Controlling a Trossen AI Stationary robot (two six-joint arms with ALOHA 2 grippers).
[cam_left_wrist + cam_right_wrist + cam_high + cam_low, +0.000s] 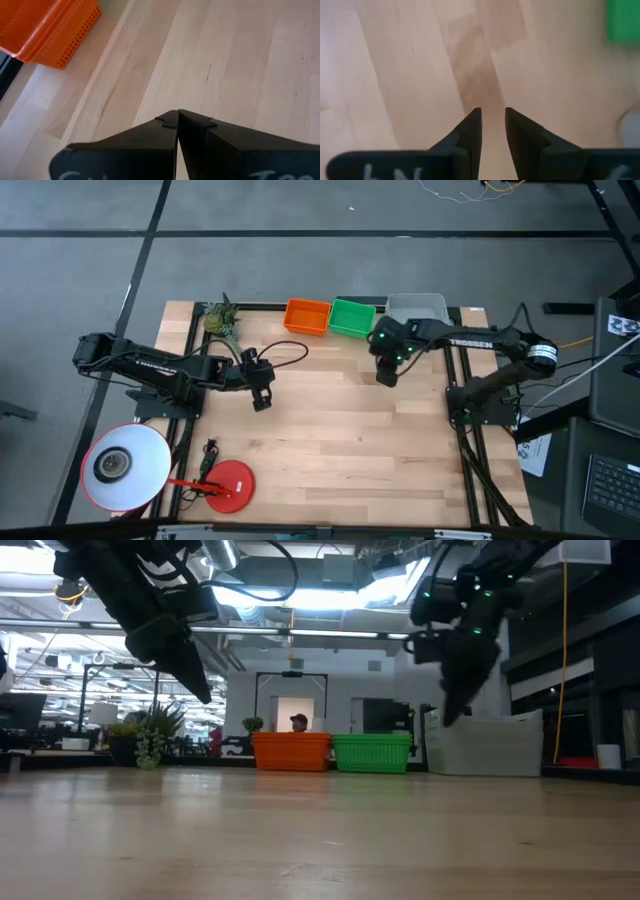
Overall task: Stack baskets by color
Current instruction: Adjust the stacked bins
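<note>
Three baskets stand in a row on their bases along the table's far edge: orange (307,316), green (352,317) and pale grey (417,308). The low view shows them side by side: orange (291,752), green (372,753), grey (485,746). My left gripper (262,402) hangs shut above the bare wood left of centre, nearer than the orange basket (45,27). My right gripper (386,378) hovers just in front of the green basket (623,20). A narrow gap shows between its fingertips (493,112), with nothing in it.
A red round lamp base (230,483) and its white lamp head (125,465) sit at the near left corner. A small plant (220,320) stands at the far left. The wooden top (340,430) between the two arms lies bare.
</note>
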